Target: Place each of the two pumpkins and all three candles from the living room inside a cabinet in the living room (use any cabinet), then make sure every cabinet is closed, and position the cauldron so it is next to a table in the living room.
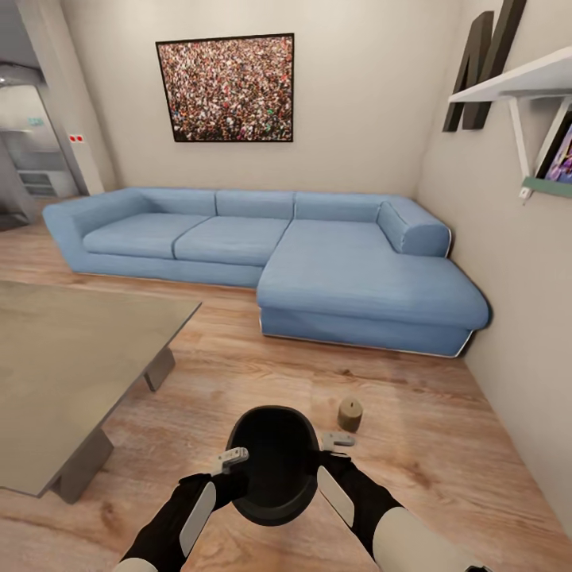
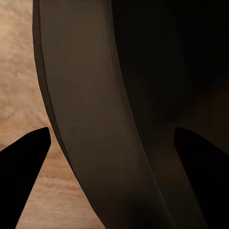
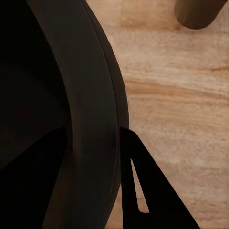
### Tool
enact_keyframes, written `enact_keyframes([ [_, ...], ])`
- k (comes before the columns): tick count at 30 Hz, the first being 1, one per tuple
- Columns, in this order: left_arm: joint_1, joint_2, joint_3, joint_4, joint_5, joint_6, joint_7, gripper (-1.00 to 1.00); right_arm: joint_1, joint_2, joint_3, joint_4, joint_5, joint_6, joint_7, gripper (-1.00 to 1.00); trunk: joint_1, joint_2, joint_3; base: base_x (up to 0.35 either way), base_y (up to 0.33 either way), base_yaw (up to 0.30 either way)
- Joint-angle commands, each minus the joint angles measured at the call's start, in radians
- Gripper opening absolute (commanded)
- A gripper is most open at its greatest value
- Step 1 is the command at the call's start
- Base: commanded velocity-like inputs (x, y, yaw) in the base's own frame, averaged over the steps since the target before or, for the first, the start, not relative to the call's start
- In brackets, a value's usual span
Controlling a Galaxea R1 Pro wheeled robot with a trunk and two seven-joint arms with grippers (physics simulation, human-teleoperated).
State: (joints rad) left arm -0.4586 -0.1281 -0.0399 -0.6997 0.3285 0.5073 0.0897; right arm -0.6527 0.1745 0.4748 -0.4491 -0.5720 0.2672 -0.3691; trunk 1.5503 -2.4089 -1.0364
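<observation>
The black cauldron (image 1: 274,469) hangs low in front of me in the head view, mouth up, held between both arms. My left gripper (image 1: 237,467) is shut on its left rim, and in the left wrist view the left gripper (image 2: 112,162) has the cauldron's rim wall (image 2: 100,119) between its fingers. My right gripper (image 1: 327,454) is shut on the right rim; in the right wrist view the right gripper (image 3: 90,171) straddles the cauldron wall (image 3: 81,109). One olive-beige candle (image 1: 349,414) stands on the wood floor just beyond the cauldron, and the candle (image 3: 198,12) also shows past the right fingers. Pumpkins and cabinet are out of view.
A low grey table (image 1: 79,357) stands on the left, close to the cauldron. A blue corner sofa (image 1: 318,262) fills the back of the room. The right wall carries a white shelf (image 1: 516,87). Wood floor (image 1: 413,413) lies open between sofa and table.
</observation>
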Motion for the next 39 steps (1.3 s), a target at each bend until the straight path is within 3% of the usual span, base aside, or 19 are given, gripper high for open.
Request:
enact_keyframes([
  [1, 0.0, 0.001, 0.011, -0.001, -0.008, 0.0, -0.001, -1.0, -0.001, 0.0, -0.011, -0.005, -0.011, -0.003, 0.098, -1.0, 0.0, 0.0, 0.0, 0.087, -0.146, 0.291],
  [28, 0.0, 0.001, 0.011, -0.001, -0.008, 0.0, -0.001, -1.0, -0.001, 0.0, -0.01, -0.005, -0.011, -0.003, 0.098, -1.0, 0.0, 0.0, 0.0, 0.009, -0.051, 0.291],
  [39, 0.0, 0.001, 0.011, -0.001, -0.008, 0.0, -0.001, -1.0, -0.001, 0.0, -0.009, -0.005, -0.005, -0.003, 0.098, -1.0, 0.0, 0.0, 0.0, 0.0, 0.0, 0.039],
])
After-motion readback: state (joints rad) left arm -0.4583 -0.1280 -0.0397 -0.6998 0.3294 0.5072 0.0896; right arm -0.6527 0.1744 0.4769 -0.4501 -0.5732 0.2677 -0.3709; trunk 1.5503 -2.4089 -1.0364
